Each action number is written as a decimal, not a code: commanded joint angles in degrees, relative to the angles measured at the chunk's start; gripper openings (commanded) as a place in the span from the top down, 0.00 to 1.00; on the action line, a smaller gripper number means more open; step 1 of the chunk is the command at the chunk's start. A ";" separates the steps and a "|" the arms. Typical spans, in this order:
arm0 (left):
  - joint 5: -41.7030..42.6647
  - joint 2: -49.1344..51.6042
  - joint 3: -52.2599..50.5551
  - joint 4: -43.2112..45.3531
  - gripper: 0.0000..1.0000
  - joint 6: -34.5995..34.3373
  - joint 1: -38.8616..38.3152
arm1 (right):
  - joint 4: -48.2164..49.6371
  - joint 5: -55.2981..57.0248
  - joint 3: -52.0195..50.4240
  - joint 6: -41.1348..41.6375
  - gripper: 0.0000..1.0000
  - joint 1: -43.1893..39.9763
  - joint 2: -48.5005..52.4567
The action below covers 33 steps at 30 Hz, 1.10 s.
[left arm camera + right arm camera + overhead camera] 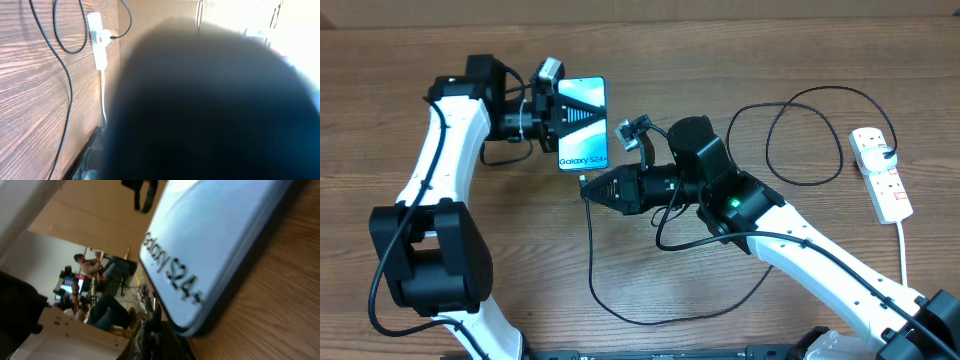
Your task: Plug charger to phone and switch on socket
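The phone (582, 122) has a blue-teal screen with "Galaxy" text and is held up above the table's back left. My left gripper (558, 115) is shut on its left edge. In the left wrist view the phone (215, 100) is a dark blur that hides the fingers. My right gripper (588, 187) is shut on the charger's small plug tip (150, 321), right at the phone's bottom end (200, 240). The charger's black cable (591, 255) loops across the table to the white socket (882, 178) at the right edge. Its white plug (888, 152) is in the socket.
The socket (98, 42) and its thick white lead (102, 95) show in the left wrist view, with the black cable (68, 85) beside them. The lead runs off the table's front right. Cable loops lie between the right arm and the socket.
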 commanded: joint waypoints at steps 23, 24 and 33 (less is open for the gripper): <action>2.67 -2.01 0.31 0.17 0.96 1.60 -0.17 | 2.03 3.19 0.37 4.76 0.96 0.28 -1.20; 2.67 -2.01 0.31 0.17 0.96 1.90 -0.17 | 2.01 3.19 0.37 4.79 0.96 0.28 -1.20; 2.67 -2.01 0.31 0.20 0.96 3.28 -0.17 | 1.99 4.26 0.37 6.38 0.96 0.28 -1.20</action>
